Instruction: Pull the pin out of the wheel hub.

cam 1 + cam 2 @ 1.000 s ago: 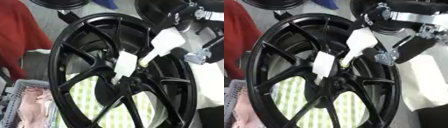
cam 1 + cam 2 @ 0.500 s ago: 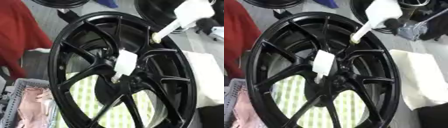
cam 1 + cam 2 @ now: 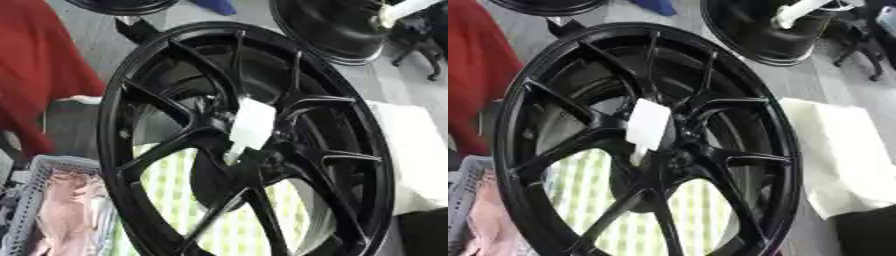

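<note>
White pin (image 3: 798, 11) at top right, well apart from wheel hub (image 3: 677, 159); fingers' state impossible to tell.

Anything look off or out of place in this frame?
One white pin sits in the black wheel hub though another white pin is already out at the top right. Neither hand is clearly visible.

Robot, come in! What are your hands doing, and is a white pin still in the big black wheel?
Hands out of view. One white pin up top right. Another white pin sits in the wheel hub. Nothing blocking.
</note>
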`<action>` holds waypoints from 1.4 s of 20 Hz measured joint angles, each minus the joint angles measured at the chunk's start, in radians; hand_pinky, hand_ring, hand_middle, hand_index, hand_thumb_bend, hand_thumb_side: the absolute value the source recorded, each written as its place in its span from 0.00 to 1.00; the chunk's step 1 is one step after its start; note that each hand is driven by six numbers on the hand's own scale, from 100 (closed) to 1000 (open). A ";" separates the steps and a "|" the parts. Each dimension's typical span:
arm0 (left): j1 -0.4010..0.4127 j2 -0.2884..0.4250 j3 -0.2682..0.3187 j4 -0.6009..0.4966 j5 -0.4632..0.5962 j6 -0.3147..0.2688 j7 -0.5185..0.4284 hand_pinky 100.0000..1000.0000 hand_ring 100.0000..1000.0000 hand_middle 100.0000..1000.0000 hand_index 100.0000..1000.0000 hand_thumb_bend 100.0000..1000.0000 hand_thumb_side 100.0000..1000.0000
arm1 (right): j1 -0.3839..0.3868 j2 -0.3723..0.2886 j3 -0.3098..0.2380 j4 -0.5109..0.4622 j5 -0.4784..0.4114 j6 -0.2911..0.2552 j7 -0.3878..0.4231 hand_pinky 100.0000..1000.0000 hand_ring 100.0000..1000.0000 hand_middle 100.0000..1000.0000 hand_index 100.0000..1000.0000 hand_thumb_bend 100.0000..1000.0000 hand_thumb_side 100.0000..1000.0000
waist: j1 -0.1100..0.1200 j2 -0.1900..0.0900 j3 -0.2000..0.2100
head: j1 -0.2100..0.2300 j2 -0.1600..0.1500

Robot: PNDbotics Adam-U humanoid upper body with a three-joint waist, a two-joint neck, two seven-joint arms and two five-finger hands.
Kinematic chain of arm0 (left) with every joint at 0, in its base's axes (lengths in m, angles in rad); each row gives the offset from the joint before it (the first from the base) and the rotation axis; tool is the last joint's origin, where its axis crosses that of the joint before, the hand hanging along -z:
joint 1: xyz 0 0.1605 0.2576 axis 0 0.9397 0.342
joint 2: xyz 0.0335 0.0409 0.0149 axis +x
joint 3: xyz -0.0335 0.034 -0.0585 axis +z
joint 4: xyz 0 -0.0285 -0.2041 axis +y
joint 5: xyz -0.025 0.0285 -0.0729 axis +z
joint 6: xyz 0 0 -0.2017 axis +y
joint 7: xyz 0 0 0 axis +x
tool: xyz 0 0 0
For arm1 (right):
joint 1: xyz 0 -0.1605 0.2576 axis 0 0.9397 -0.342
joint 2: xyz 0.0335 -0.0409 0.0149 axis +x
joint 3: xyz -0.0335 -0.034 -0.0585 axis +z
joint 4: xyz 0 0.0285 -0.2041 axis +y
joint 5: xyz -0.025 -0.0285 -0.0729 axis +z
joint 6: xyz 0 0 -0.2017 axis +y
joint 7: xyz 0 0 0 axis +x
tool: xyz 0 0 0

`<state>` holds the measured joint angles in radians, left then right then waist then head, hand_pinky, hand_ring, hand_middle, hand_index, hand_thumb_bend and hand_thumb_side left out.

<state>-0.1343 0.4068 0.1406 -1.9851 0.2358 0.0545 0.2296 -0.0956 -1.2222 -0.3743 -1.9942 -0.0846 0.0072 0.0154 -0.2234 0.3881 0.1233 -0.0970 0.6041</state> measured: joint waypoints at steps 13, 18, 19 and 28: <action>0.000 -0.002 0.007 0.000 -0.007 -0.008 0.012 1.00 0.72 0.75 0.86 0.00 0.79 | 0.384 0.360 -0.238 0.133 0.178 0.312 -0.447 0.73 0.75 0.55 0.72 0.00 0.12 | 0.051 0.005 -0.017 | 0.014 -0.010; 0.000 -0.003 0.007 0.000 -0.006 -0.009 0.013 1.00 0.72 0.75 0.86 0.00 0.79 | 0.397 0.424 -0.239 0.148 0.198 0.352 -0.413 0.79 0.97 0.97 0.90 0.00 0.54 | 0.066 0.007 -0.015 | 0.004 -0.014; 0.000 -0.003 0.007 0.000 -0.006 -0.010 0.013 1.00 0.72 0.75 0.86 0.00 0.79 | 0.397 0.428 -0.240 0.148 0.199 0.352 -0.418 0.79 0.97 0.97 0.91 0.00 0.53 | 0.067 0.007 -0.015 | 0.002 -0.014; 0.000 -0.010 0.007 0.000 -0.002 -0.012 0.014 1.00 0.72 0.74 0.86 0.00 0.79 | 0.381 0.435 -0.227 0.038 0.211 0.325 -0.534 0.66 0.73 0.63 0.75 0.00 0.23 | 0.071 0.006 -0.013 | -0.008 -0.016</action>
<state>-0.1348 0.3966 0.1475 -1.9851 0.2334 0.0424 0.2435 0.2855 -0.7868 -0.6013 -1.9558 0.1262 0.3322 -0.5184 -0.1528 0.3940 0.1100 -0.1045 0.5884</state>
